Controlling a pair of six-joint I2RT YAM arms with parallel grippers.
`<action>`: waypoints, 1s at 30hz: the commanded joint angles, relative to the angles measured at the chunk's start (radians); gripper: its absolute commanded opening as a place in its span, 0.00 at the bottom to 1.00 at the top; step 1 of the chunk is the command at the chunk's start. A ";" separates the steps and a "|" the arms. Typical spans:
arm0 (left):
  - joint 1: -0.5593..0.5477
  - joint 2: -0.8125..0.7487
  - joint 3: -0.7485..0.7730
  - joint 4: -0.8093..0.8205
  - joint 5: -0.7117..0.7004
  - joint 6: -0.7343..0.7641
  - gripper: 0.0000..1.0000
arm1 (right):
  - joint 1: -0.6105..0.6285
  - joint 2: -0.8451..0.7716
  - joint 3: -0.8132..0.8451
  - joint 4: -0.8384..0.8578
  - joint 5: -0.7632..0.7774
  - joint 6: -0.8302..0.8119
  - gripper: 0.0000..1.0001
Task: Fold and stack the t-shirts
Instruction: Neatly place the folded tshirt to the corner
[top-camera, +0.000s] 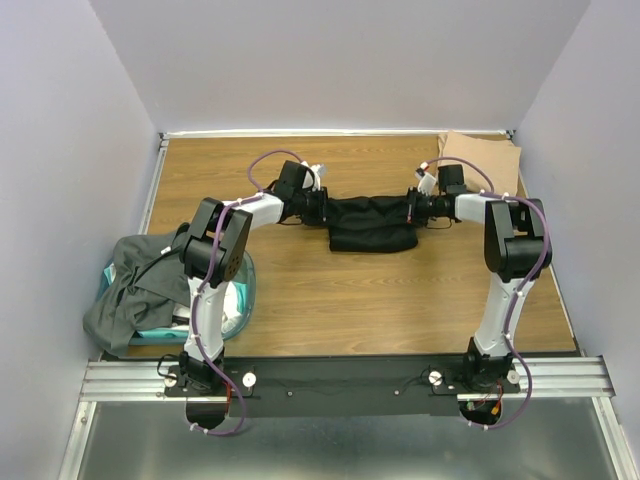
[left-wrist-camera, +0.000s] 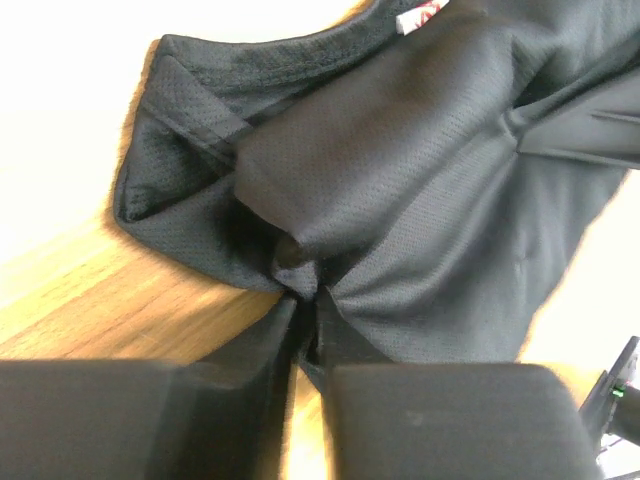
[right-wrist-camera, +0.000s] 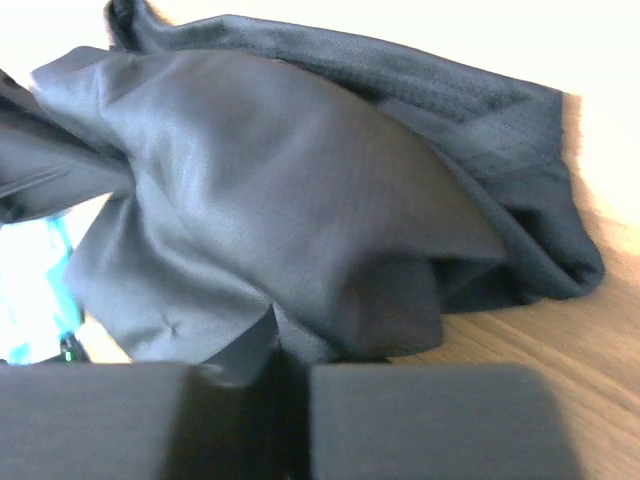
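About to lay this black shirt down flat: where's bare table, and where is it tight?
The table is bare between the black t-shirt and the near rail. Its far-left corner is bare too. Crowded: the teal tub with a grey t-shirt at near left, and the tan t-shirt at far right.

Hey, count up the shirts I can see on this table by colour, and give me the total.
black t-shirt: 1
tan t-shirt: 1
dark grey t-shirt: 1
white cloth, mostly hidden in the teal tub, probably a shirt: 1
Total: 4
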 joint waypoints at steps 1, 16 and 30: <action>-0.005 0.004 -0.031 -0.104 -0.031 0.024 0.38 | 0.008 0.017 -0.026 -0.105 0.195 -0.011 0.06; 0.045 -0.158 -0.040 -0.127 -0.031 0.069 0.76 | 0.005 0.019 0.401 -0.380 0.503 -0.162 0.00; 0.071 -0.188 -0.151 -0.108 -0.054 0.077 0.76 | -0.055 0.233 0.896 -0.528 0.671 -0.262 0.00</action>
